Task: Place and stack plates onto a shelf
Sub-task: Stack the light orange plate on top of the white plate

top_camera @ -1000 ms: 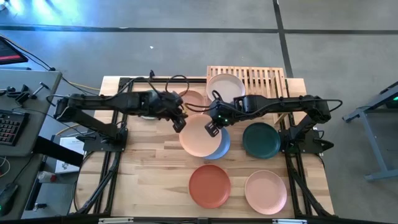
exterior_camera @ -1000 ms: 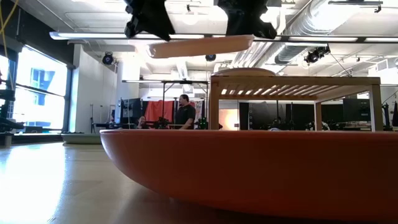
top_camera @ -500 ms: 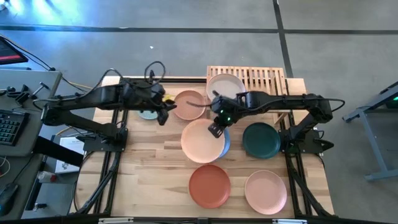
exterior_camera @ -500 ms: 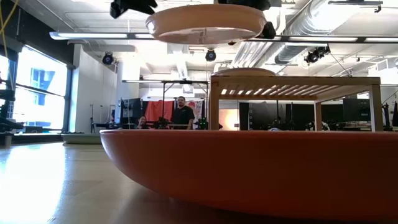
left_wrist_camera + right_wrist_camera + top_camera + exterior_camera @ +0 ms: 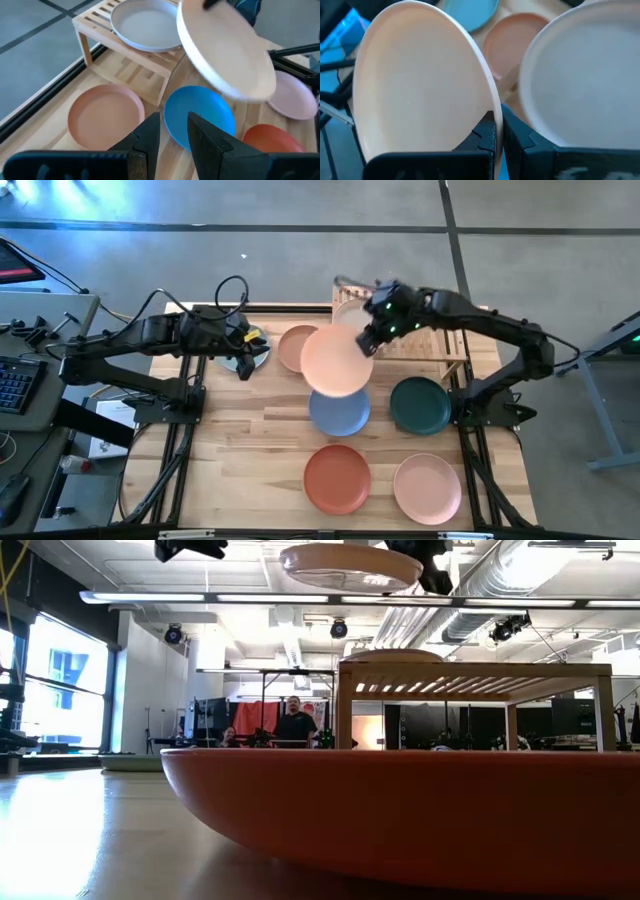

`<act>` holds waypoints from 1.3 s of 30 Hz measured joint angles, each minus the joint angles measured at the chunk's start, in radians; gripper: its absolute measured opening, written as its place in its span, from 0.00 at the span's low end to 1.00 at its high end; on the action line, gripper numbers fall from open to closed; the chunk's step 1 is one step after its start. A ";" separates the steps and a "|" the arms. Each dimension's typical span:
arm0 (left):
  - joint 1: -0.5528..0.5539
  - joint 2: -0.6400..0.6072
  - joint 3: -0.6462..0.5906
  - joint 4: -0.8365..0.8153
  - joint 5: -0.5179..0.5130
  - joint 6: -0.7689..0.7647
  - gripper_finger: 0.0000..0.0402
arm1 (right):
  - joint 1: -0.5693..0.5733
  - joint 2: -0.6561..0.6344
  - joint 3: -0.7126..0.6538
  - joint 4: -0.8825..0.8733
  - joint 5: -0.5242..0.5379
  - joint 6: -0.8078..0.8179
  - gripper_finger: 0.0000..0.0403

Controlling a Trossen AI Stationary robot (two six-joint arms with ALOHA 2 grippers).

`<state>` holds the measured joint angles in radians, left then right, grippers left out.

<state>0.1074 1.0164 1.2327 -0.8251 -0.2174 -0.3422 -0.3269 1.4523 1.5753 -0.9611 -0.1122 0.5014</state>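
Note:
My right gripper (image 5: 367,343) is shut on a cream plate (image 5: 336,362), held high over the table beside the shelf (image 5: 428,315). A grey-beige plate (image 5: 145,27) lies on the shelf's slatted top. My left gripper (image 5: 245,366) stands open with nothing in it, over a pale teal plate (image 5: 236,360) at the far left. Flat on the table lie a peach plate (image 5: 293,345), a blue plate (image 5: 340,416), a dark green plate (image 5: 420,405), a terracotta plate (image 5: 337,478) and a pink plate (image 5: 427,488). My right gripper pinches the cream plate's rim (image 5: 491,107) between its two fingers, on the side of the plate nearest the shelf. One finger lies on the plate's upper face and one on its underside. The fingers slant down from the table's far right. The plate is lifted clear and slightly tilted.
The low view looks past the terracotta plate's wall (image 5: 400,810) to the shelf (image 5: 470,680) behind it. People stand in the room beyond the table. A desk with a keyboard (image 5: 15,385) stands off the table's left edge.
My left gripper has drawn back from the cream plate toward the table's left edge. My right gripper has lifted the plate from above the blue plate and swung it toward the far edge, up beside the shelf.

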 joint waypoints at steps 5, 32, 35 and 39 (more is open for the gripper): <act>0.000 0.000 0.000 -0.002 -0.017 0.035 0.21 | -0.163 -0.017 0.000 0.001 -0.094 -0.059 0.00; 0.156 0.006 -0.002 0.000 -0.137 0.108 0.21 | -0.615 0.122 0.000 -0.104 -0.530 -0.352 0.00; 0.182 0.006 -0.002 0.000 -0.138 0.101 0.21 | -0.615 0.135 0.000 -0.157 -0.537 -0.399 0.00; 0.204 0.006 -0.002 0.000 -0.138 0.058 0.21 | -0.615 0.141 0.000 -0.200 -0.536 -0.448 0.00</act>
<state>0.3116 1.0229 1.2312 -0.8253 -0.3556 -0.2847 -0.9424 1.5932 1.5753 -1.1613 -0.6486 0.0537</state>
